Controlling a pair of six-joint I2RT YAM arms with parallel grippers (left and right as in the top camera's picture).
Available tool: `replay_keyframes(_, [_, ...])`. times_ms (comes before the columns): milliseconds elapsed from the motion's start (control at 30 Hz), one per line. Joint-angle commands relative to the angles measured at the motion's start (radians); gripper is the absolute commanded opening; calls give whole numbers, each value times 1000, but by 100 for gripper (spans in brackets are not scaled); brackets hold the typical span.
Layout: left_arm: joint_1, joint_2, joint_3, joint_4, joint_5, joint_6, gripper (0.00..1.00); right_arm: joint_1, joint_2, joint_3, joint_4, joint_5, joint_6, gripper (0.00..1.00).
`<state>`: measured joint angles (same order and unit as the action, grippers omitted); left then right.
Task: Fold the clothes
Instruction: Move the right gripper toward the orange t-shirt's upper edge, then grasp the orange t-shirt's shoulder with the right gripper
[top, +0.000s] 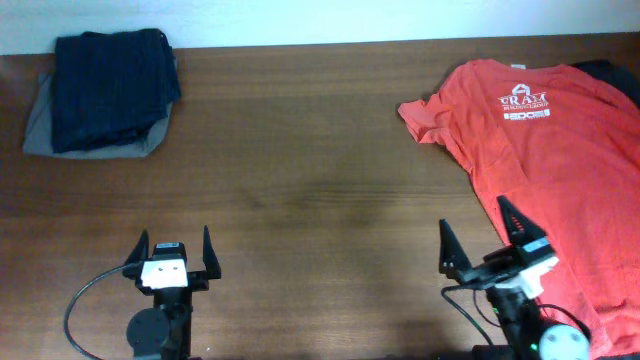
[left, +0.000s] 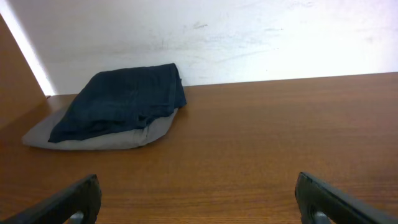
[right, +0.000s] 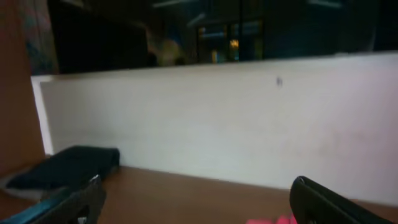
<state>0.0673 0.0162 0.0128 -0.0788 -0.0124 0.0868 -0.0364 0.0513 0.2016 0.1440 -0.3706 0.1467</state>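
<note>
My left fingers (top: 207, 248) and right fingers (top: 447, 250) both stand spread wide, pinching nothing. The orange-red T-shirt (top: 545, 170) lies flat on the bench's (top: 320, 180) right side, its left edge under my right fingers, well apart from the left ones.

The table (top: 320, 170) is brown wood with a visible grain, smooth and faintly shiny. On its right end the T-shirt (top: 570, 190) is orange-red cloth, matt and softly creased, and its lettering (top: 525, 103) is a flat white print. At the table's far left corner a dark blue garment (top: 112, 85) of matt, rumpled cloth lies on a smoother grey cloth (top: 38, 130). Behind the table the wall (left: 261, 37) is matt white, lightly scuffed. At the table's near edge the left gripper (top: 175, 238) and right gripper (top: 472, 215) look like matt black plastic.
</note>
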Motion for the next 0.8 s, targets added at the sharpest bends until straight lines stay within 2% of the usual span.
replay_keyframes(0, [6, -9, -4, -3, -10, 13, 99, 3, 117, 154, -45, -19, -19, 99])
replay_keyframes(133, [6, -9, -4, -3, -10, 13, 99, 3, 348, 342, -138, -19, -91, 99])
replay_keyframes(233, [6, -9, -4, -3, -10, 13, 99, 3, 582, 538, -277, -20, -139, 99])
replay_keyframes(367, [6, -9, -4, -3, -10, 13, 99, 3, 923, 859, -550, -21, -154, 99])
replay_keyframes(500, [6, -9, -4, -3, -10, 13, 99, 27, 1281, 1229, -915, -15, -305, 99])
replay_keyframes(600, [6, -9, -4, -3, -10, 13, 99, 59, 1517, 1487, -1155, 46, -360, 99])
replay_keyframes(700, [6, -9, -4, -3, -10, 13, 99, 70, 1727, 1681, -1274, 166, -359, 99])
replay_keyframes(767, [6, -9, -4, -3, -10, 13, 99, 69, 1827, 1738, -1303, 192, -359, 98])
